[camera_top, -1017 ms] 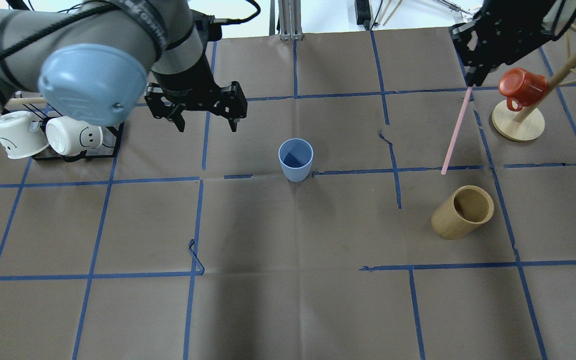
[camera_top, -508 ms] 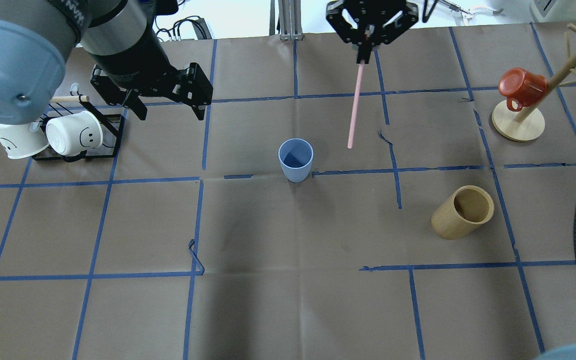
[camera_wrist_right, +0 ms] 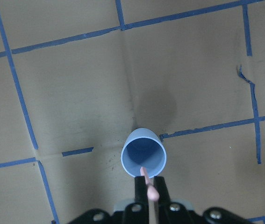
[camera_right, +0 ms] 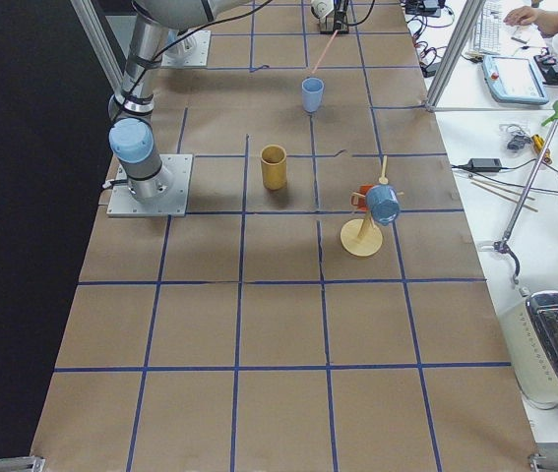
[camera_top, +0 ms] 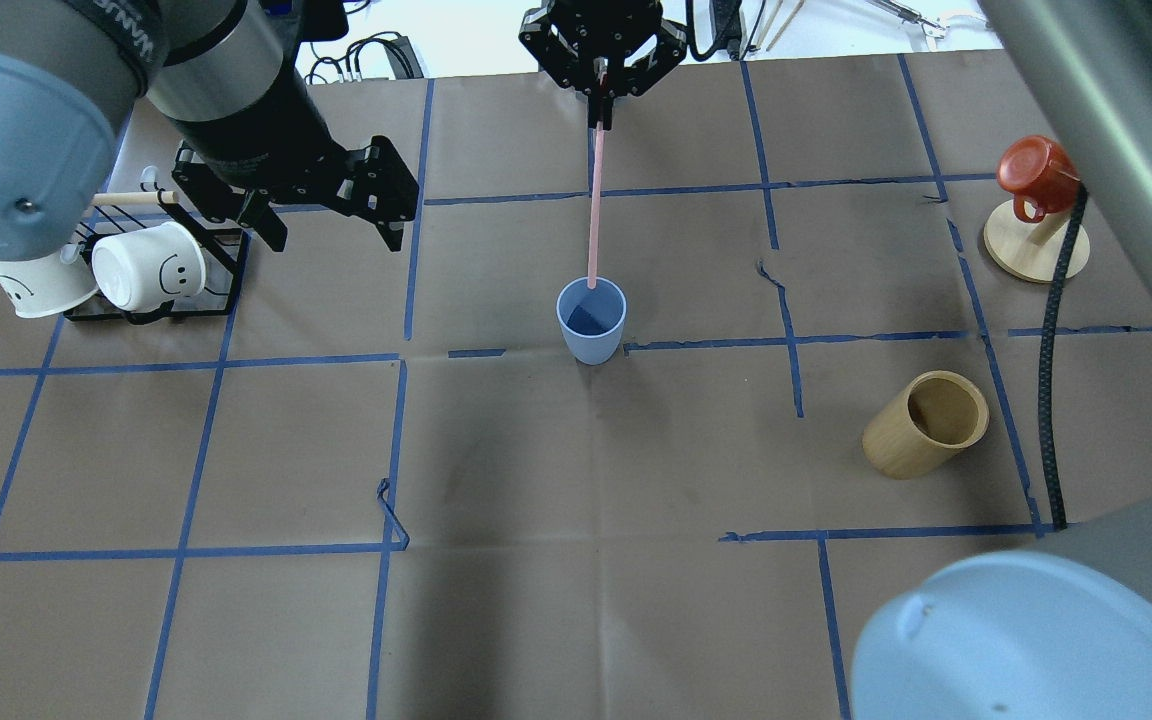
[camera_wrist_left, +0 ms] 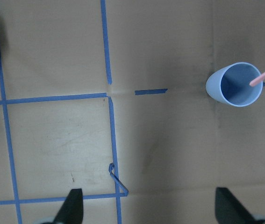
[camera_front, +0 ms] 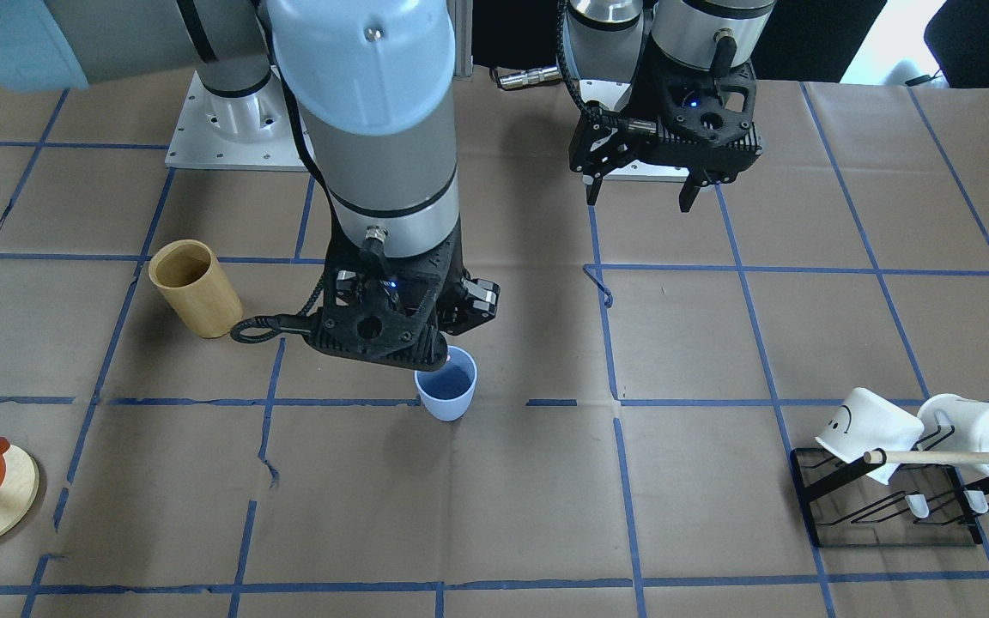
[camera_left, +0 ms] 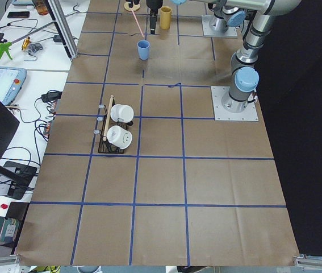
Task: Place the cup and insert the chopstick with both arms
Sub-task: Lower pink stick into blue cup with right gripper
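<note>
Cup: the light-blue cup [camera_top: 591,322] stands upright with its mouth open, free of both arms, at the middle of the surface [camera_top: 576,600].
Chopstick: the pink chopstick [camera_top: 594,210] hangs from the right arm with its lower tip over the cup's mouth. In the right wrist view the tip sits inside the rim circle, close to the 6 o'clock edge.
Long axis: steep but not plumb. Both side views show the upper end leaning away from the robot's base, toward 12 o'clock in the overhead view.
Right arm: the right arm [camera_front: 383,163] is above the cup, jaws clenched on the chopstick's upper end.
Left arm: the left arm [camera_top: 236,110] is at 10 o'clock from the cup and well apart, jaws spread and empty.
Nearer arm: the right, directly over the target. The left has no part in this move, I judge.
Tip height: at or just above the rim. I cannot tell whether it has crossed the rim plane.
Step in hand: the cup looks placed, so by my reading insertion is the step in hand.
Next move: likely a straight descent, with a small nudge toward the cup's centre so the lean does not carry the tip onto the 6 o'clock rim.
Risk: a light cup may tip if the stick catches its wall.
Neighbour: a wooden cup [camera_top: 926,425] stands at 4 o'clock, well apart, and is not to be mistaken for the target.
</note>
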Available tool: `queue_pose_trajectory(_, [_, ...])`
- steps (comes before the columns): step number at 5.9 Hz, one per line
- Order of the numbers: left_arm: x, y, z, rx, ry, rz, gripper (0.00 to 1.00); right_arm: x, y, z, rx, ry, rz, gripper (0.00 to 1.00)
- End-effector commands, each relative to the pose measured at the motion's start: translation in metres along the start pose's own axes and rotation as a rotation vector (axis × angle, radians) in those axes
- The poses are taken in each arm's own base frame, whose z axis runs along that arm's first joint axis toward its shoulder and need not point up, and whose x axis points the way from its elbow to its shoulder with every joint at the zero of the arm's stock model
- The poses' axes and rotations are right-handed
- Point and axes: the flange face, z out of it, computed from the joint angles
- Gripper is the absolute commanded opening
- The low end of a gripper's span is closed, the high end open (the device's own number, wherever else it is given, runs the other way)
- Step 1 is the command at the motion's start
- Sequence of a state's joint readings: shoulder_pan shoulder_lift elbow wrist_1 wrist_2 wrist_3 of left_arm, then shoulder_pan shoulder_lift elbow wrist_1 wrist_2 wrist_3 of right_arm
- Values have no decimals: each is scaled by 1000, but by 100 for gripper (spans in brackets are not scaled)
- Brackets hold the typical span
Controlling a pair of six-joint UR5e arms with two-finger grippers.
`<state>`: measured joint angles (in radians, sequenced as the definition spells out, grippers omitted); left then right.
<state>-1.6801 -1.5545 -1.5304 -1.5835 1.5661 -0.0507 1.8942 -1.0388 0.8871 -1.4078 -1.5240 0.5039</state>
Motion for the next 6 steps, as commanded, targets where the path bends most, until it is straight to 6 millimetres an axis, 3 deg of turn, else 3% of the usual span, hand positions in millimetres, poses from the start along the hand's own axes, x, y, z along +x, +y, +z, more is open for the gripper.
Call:
queue_pose_trajectory(1, [-3, 8, -6, -7, -5, -6, 99, -6, -10, 42, -49, 30, -12, 6])
queue_pose_trajectory(3, [-3, 9, -7, -5, -7, -10, 99, -5, -11, 84, -57, 30, -9, 6])
queue_pose_trajectory(5, [-4, 9, -8, -2, -7, -13, 99, -4, -12, 105, -45, 22, -6, 6])
queue_pose_trajectory(6, [-4, 9, -9, -1, -8, -14, 99, -4, -12, 108, -51, 24, -3, 33])
